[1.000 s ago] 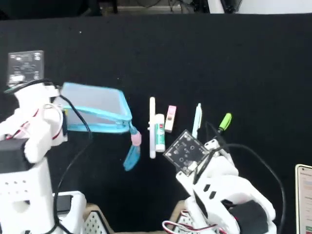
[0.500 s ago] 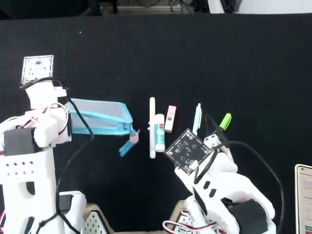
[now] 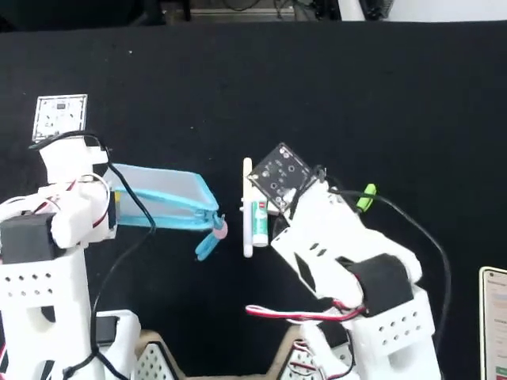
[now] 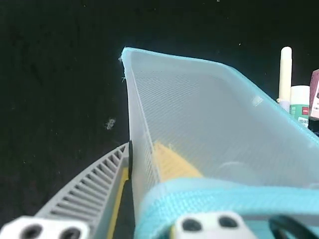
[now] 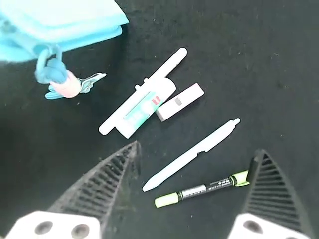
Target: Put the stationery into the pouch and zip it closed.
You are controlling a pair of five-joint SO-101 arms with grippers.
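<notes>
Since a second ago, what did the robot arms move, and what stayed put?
The right arm swung forward over the row of stationery. Its right gripper now hangs open above the white pen and green highlighter. The left gripper, clamped on the pouch, shifted a little, and the pouch tipped down flatter. Nothing was picked up or let go. The stationery stayed where it was on the table.

Nothing printed here can be read. The green marker point(image 5: 202, 189) carries a line of dark lettering and the white tube point(image 5: 147, 107) a green and red label, both too small to make out.
</notes>
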